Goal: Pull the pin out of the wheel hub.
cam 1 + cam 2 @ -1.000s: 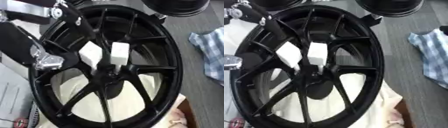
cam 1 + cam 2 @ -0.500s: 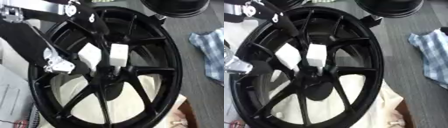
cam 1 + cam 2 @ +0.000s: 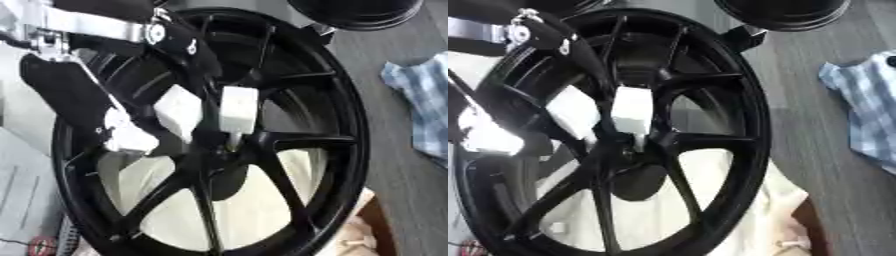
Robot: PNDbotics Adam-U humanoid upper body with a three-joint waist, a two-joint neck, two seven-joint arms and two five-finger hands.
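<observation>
Wheel hub (image 3: 289, 145): one, black.
White blocks (image 3: 238, 111): two at its centre (side by side).
Left hand (image 3: 122, 135): one, over the hub's left spokes; fingers' state unclear.

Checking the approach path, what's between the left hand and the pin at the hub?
In the left eye view, the tilted white block sits between the left hand and the pin.

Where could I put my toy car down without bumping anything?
The bare grey floor between the black wheel and the checked cloth is free. The gaps between the lower spokes are open. Near the hub it is crowded: two white blocks and the robot's left arm sit there.
</observation>
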